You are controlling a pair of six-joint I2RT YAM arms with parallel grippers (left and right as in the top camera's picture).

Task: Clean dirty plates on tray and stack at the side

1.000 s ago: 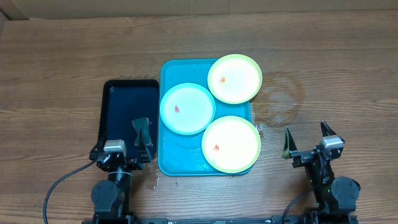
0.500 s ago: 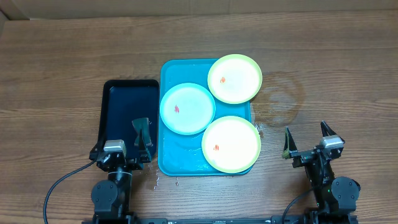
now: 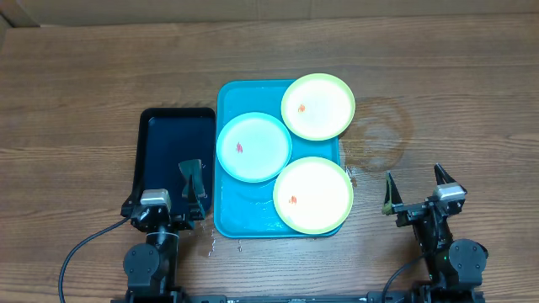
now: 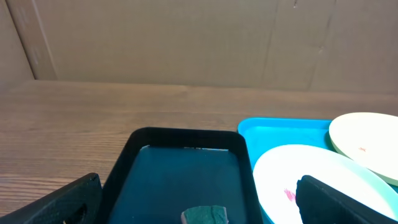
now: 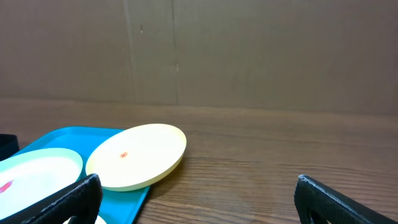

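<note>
Nearest, at front edge of desk (image 3: pixel 84 84): left claw (image 4: pixel 198 186) and right claw (image 3: pixel 414 187), both spread fully wide, nothing held, touching nothing. Just under left claw, near end of black tray (image 3: pixel 173 135), w/ a small dark-green piece (image 4: pixel 205 216) in it, prob. a sponge; nothing else seen inside. Next, on turquoise tray (image 3: pixel 240 210), wet-looking: near yellow-green plate (image 3: pixel 312 195), hanging a bit over right rim; then light blue plate (image 3: pixel 253 147) at left side; farthest, second yellow-green plate (image 3: pixel 317 107), tilted on far right corner, edge out over desk. Red-orange smear on each. No plate stacked at the side yet. Judging by look: thin stiff plastic, light, not fragile, but prob. slippery because wet. Better to pinch at raised rim, not at flat centre; easiest prob. at overhanging edges of the two yellow-green plates, from right claw's side. Should grip firmly and lift slow, against sliding or tipping.
</note>
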